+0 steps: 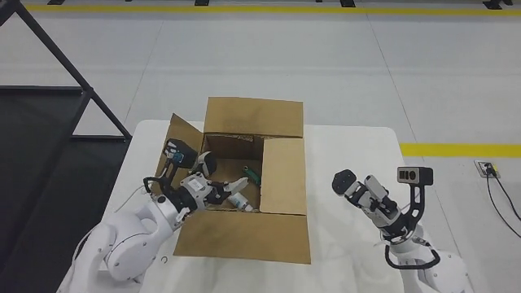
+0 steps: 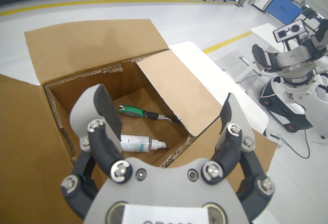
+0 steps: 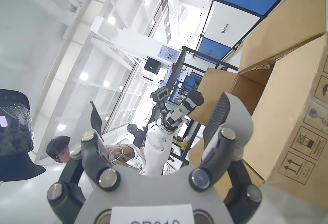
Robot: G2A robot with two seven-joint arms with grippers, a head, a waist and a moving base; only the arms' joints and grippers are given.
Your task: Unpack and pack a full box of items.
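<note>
An open cardboard box (image 1: pixel 244 236) stands mid-table with its right flap leaning in over the opening and the others folded outward. On its floor lie a green-handled screwdriver (image 2: pixel 135 112) and a white spray bottle (image 2: pixel 139 144), also seen from above as the screwdriver (image 1: pixel 255 175) and the bottle (image 1: pixel 238 203). My left gripper (image 2: pixel 165 96) hangs open and empty over the box's left near corner, just above the bottle. My right gripper (image 3: pixel 159 104) is open and empty to the right of the box (image 3: pixel 289 96), above the table and facing the box's side wall.
The white table (image 1: pixel 350 146) has bare surface on the right of the box. A black metal frame (image 1: pixel 49 65) stands off the table's left side. Blue and white partitions line the back, and a cable (image 1: pixel 496 187) lies on the floor at right.
</note>
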